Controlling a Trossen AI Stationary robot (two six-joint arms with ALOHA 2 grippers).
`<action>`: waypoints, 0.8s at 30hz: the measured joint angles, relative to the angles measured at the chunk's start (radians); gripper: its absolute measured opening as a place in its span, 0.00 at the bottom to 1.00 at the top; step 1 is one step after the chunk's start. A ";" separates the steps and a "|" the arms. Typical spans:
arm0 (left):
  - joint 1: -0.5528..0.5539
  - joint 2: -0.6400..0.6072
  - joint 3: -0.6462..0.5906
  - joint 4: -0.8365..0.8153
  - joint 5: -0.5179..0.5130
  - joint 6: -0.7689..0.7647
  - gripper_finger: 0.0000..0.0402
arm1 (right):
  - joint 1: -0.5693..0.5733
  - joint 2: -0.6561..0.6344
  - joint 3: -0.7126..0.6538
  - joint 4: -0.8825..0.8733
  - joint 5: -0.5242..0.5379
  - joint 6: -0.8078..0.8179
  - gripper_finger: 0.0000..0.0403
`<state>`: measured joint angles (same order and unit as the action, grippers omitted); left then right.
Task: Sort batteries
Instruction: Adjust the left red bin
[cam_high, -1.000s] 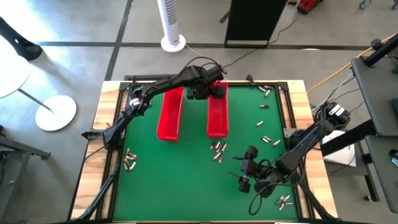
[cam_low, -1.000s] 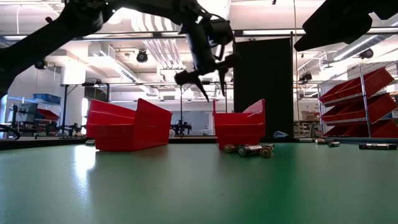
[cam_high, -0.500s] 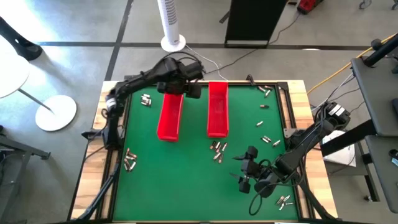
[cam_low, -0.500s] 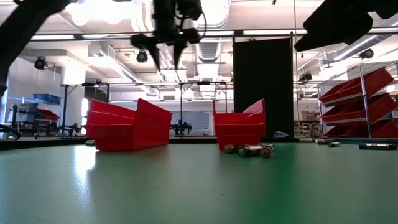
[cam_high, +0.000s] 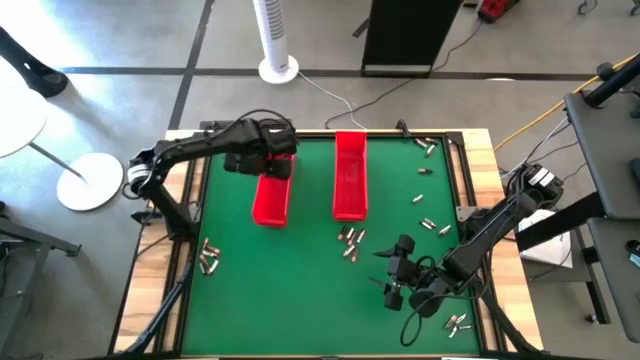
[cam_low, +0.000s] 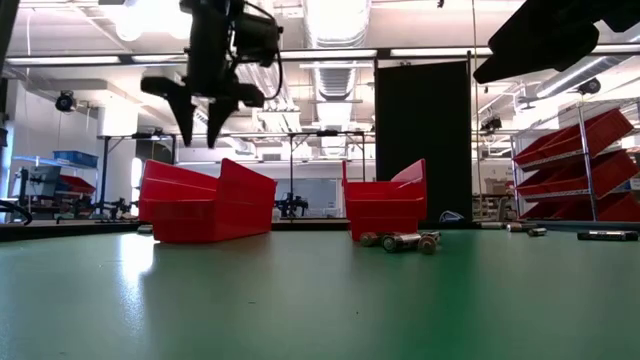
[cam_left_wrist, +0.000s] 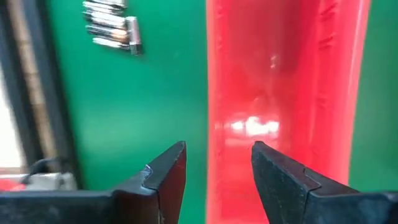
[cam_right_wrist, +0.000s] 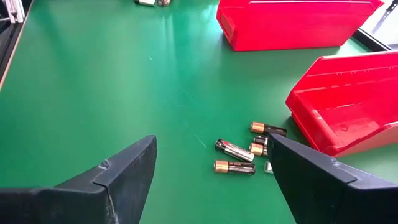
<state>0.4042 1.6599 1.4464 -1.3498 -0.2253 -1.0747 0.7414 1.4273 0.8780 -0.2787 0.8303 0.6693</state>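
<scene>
Batteries lie scattered on the green mat: a cluster (cam_high: 350, 240) near the right red tray (cam_high: 349, 175), a group (cam_high: 208, 258) at the left, and strays (cam_high: 428, 212) on the right. My left gripper (cam_high: 262, 162) hovers open and empty above the far end of the left red tray (cam_high: 271, 195); the left wrist view shows its fingers (cam_left_wrist: 219, 152) on either side of the tray's left wall, with a few batteries (cam_left_wrist: 112, 28) beside the tray. My right gripper (cam_high: 386, 272) waits open at the near right, facing the cluster (cam_right_wrist: 239, 152).
Both red trays stand side by side, lengthwise toward the far edge, left tray (cam_low: 205, 205), right tray (cam_low: 385, 205). More batteries lie at the far right corner (cam_high: 425, 145) and near right corner (cam_high: 457, 322). A black frame (cam_high: 468, 190) borders the mat.
My left gripper has swung from above the far end of the right tray toward the table's left. It now hangs over the far end of the left tray, still raised and open. The right arm and the batteries have kept still.
</scene>
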 joint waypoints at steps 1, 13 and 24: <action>0.000 0.000 -0.016 0.017 0.002 -0.011 0.41 | 0.000 0.000 0.000 0.000 0.000 0.000 0.74; 0.034 0.133 -0.026 0.060 0.071 -0.098 0.39 | 0.000 0.000 0.000 0.000 0.000 -0.008 0.76; 0.061 0.285 0.089 0.060 0.104 -0.041 0.22 | 0.000 0.000 0.000 -0.001 0.000 -0.019 0.73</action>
<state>0.4655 1.9451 1.5357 -1.2903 -0.1209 -1.1162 0.7414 1.4273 0.8780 -0.2795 0.8304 0.6498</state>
